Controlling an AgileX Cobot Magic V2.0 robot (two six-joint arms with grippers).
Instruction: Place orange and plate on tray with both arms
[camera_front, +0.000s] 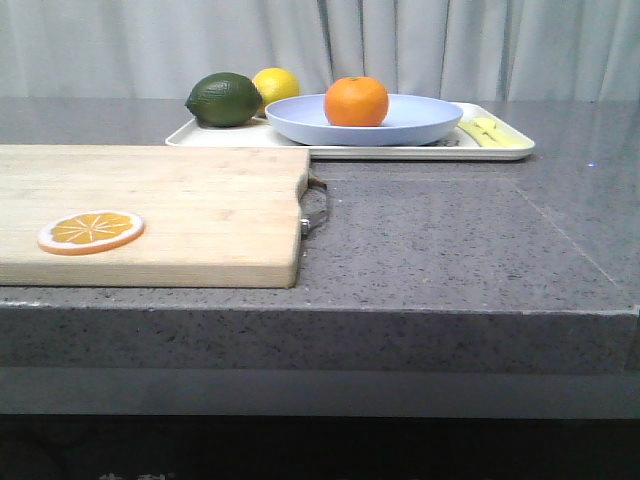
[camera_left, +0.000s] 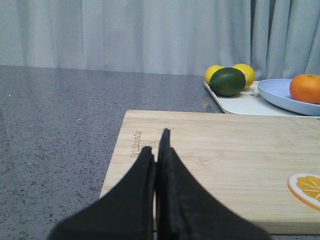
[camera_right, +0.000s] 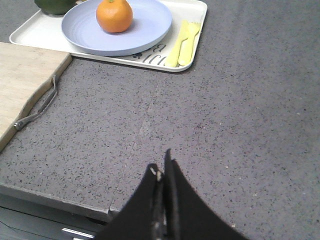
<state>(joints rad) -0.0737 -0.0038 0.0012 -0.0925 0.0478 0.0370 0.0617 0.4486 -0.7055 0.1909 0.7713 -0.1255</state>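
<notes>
Front view pretty much says it all: the round bright-orange orange (camera_front: 356, 101) is sitting in the big shallow lavender-blue plate (camera_front: 420, 125), and the plate is resting on the flat off-white rectangular tray (camera_front: 500, 152) at the back of the grey speckled bench (camera_front: 450, 240). So to me the job looks basically finished.

Both arms are well away from the tray. The left claw (camera_left: 157, 150) is closed on nothing, hanging over the pale wooden cutting board (camera_left: 225, 155), and the right claw (camera_right: 162, 172) is also pinched closed and empty, above the bare bench near its front edge.

What could still go sideways, imo:
- The orange is loose in a shallow plate, so any nudge to the tray could roll it off.
- The plate sits just inside the tray's near rim, so a sweeping arm could catch it.
- The dark green avocado (camera_front: 224, 99), yellow lemon (camera_front: 277, 84) and pale yellow cutlery (camera_right: 183, 42) crowd the tray, so there's not much slack.
- The orange slice (camera_front: 91, 232) on the board lies near the left claw.
</notes>
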